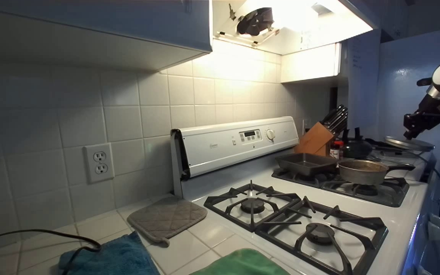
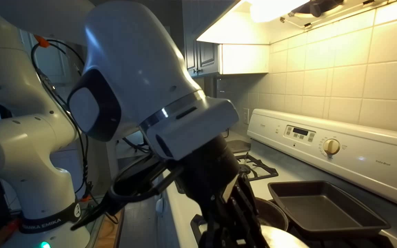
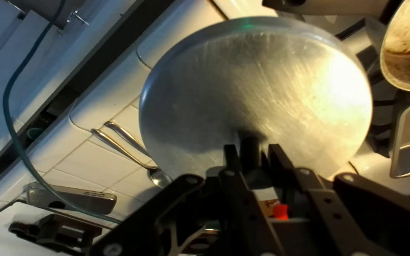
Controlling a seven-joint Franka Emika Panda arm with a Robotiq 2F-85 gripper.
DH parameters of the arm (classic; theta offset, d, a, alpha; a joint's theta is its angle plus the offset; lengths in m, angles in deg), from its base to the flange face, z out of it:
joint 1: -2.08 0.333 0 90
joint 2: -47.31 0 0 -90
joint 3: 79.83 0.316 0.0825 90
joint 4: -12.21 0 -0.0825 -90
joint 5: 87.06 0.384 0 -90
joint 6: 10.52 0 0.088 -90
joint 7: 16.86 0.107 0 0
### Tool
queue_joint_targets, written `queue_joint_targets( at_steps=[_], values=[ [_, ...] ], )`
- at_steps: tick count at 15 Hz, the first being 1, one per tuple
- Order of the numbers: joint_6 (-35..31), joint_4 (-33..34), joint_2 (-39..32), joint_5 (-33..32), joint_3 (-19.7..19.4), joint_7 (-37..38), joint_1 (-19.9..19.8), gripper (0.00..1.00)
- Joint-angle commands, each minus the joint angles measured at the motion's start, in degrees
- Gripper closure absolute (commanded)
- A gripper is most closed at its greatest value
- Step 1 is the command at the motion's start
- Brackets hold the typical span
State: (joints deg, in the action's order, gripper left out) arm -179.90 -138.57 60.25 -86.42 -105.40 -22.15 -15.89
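apparently, the fingers, narrowly parted, grip the black knob between their tips, the metal lid just beneath.

Bright, finely scratched metal on the lid; matt black finish on the gripper; polished metal in the spoon; dull, dark coating on the baking pan; glossy white over the stove; smooth wood in the knife block; quilted cloth for the pot holder.
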Motion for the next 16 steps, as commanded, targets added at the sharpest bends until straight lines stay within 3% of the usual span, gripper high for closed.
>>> queue_joint_targets(
  at_steps=[1, 5, 6, 16],
  values=[
    [1.2, 4.1, -4.5, 4.9, -3.7, -3.5, 3.7, 0.94],
    [1.4, 5.0, -6.4, 7.8, -4.2, -3.8, 6.0, 0.94],
    [0.1, 3.3, -5.1, 5.8, -3.8, -3.0, 4.8, 0.74],
    [0.3, 4.0, -6.1, 6.0, -3.8, -3.0, 5.5, 0.74]
  ],
)
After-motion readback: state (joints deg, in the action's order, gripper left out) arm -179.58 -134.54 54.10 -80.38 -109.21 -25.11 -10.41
